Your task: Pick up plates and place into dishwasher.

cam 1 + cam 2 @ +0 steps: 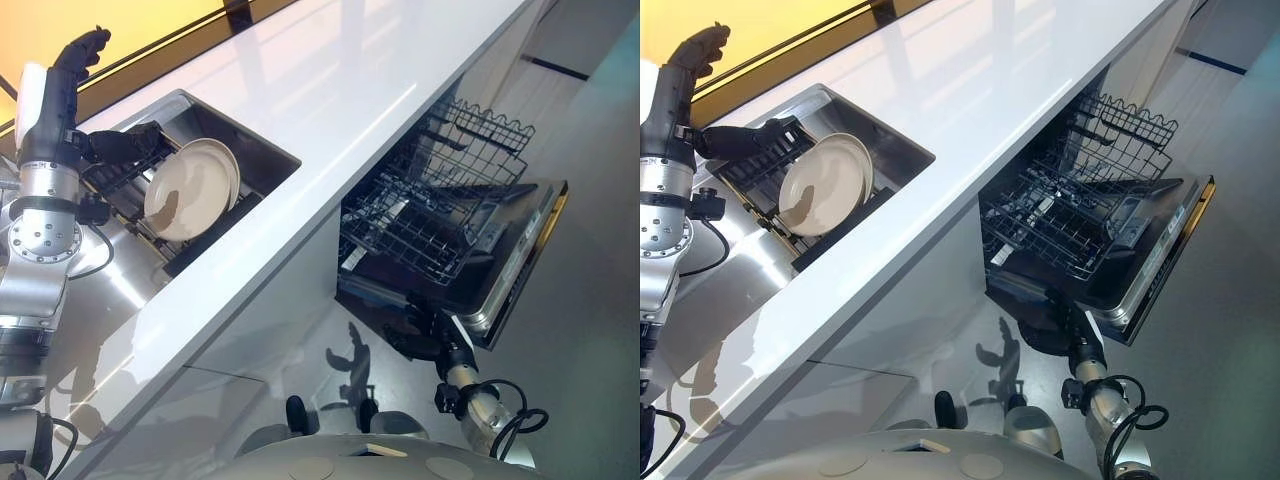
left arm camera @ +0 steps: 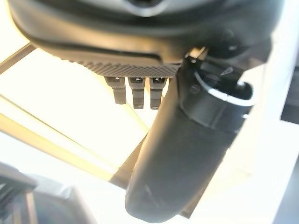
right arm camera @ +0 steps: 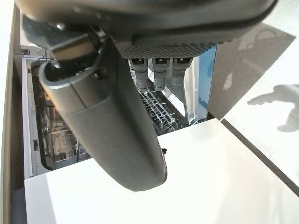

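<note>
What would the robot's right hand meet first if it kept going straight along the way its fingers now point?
Judging by the wrist view, the right hand points into the open dishwasher, so it would probably meet the lower wire rack first. Depth is unclear; nothing shows in between.

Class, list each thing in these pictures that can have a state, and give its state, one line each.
Plates: standing on edge in the sink's rack, not held.
Dishwasher door: open, folded down.
Dishwasher rack: pulled out, no plates in it.
Left robot hand: raised above the sink, fingers curled, holding nothing.
Right robot hand: low by the dishwasher, holding nothing.
</note>
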Robot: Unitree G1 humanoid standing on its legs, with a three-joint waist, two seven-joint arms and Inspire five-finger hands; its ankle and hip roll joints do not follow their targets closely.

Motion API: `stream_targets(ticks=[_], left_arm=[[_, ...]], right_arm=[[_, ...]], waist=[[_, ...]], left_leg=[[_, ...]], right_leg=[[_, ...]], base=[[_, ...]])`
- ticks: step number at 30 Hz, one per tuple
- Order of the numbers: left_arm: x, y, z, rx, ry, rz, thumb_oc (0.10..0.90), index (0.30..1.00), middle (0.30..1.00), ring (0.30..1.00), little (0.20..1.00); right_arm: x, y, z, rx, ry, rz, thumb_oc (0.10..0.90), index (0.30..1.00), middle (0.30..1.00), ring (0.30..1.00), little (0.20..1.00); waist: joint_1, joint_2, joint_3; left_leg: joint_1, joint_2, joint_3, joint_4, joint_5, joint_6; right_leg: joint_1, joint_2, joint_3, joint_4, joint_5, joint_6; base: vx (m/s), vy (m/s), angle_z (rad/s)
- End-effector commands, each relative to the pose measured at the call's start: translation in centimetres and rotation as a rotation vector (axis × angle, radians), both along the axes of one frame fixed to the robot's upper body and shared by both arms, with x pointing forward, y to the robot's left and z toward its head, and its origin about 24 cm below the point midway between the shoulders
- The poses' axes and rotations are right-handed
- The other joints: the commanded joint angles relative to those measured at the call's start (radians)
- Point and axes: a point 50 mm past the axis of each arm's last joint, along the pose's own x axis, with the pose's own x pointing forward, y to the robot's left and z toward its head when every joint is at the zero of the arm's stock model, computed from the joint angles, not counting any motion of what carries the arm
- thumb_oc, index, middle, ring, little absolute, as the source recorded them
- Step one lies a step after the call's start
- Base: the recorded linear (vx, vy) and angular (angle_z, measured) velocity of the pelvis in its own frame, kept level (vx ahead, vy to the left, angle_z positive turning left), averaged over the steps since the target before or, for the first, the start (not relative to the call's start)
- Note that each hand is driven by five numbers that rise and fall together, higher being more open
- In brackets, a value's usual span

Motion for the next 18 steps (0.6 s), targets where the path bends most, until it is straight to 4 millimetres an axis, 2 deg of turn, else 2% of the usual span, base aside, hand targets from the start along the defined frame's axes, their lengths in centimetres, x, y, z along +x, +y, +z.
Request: stream_targets(ticks=[1, 4, 10, 11, 15, 18], left_arm=[[-1.6, 0.6, 5.9, 0.105, -0.242, 0.027, 0.800, 0.900, 0.900, 0.900, 0.900], [-1.6, 0.5, 5.5, 0.112, -0.216, 0.023, 0.800, 0.900, 0.900, 0.900, 0.900], [-0.7, 0.3, 4.2, 0.174, -0.055, 0.008, 0.800, 0.900, 0.900, 0.900, 0.900], [-0.1, 0.5, 3.6, 0.191, 0.035, 0.005, 0.800, 0.900, 0.900, 0.900, 0.900], [0.9, 1.1, 2.8, 0.210, 0.193, 0.012, 0.800, 0.900, 0.900, 0.900, 0.900], [1.9, 2.2, 1.6, 0.172, 0.375, 0.002, 0.800, 0.900, 0.900, 0.900, 0.900]], right_arm=[[2.9, 0.9, 3.9, -0.005, -0.262, 0.057, 0.800, 0.900, 0.900, 0.900, 0.900], [3.0, 0.9, 3.9, -0.008, -0.263, 0.057, 0.800, 0.900, 0.900, 0.900, 0.900], [3.0, 0.6, 3.9, -0.017, -0.259, 0.062, 0.800, 0.900, 0.900, 0.900, 0.900], [3.1, 0.4, 4.0, -0.020, -0.256, 0.063, 0.800, 0.900, 0.900, 0.900, 0.900], [3.1, 0.1, 3.9, -0.022, -0.249, 0.064, 0.800, 0.900, 0.900, 0.900, 0.900], [3.1, 0.0, 3.9, -0.026, -0.246, 0.066, 0.800, 0.900, 0.900, 0.900, 0.900]], waist=[[-0.016, 0.023, -0.066], [-0.015, 0.024, -0.066], [-0.020, 0.026, -0.064], [-0.025, 0.029, -0.062], [-0.034, 0.033, -0.060], [-0.046, 0.041, -0.057]], left_leg=[[0.038, -0.065, 0.029, 0.003, -0.141, 0.016], [0.039, -0.067, 0.011, 0.005, -0.141, 0.020], [0.040, -0.070, -0.013, 0.010, -0.142, 0.024], [0.039, -0.070, -0.012, 0.009, -0.141, 0.025], [0.041, -0.072, -0.005, 0.006, -0.141, 0.026], [0.039, -0.074, 0.005, 0.005, -0.139, 0.027]], right_leg=[[-0.072, 0.035, 0.006, 0.089, -0.029, 0.095], [-0.074, 0.041, 0.026, 0.097, -0.035, 0.091], [-0.076, 0.051, 0.057, 0.110, -0.036, 0.090], [-0.079, 0.052, 0.059, 0.114, -0.031, 0.093], [-0.083, 0.050, 0.058, 0.118, -0.023, 0.099], [-0.087, 0.051, 0.059, 0.115, -0.015, 0.103]], base=[[0.00, 0.000, 0.00], [0.00, 0.000, 0.00], [0.00, 0.000, 0.00], [0.00, 0.000, 0.00], [0.00, 0.000, 0.00], [0.00, 0.000, 0.00]])
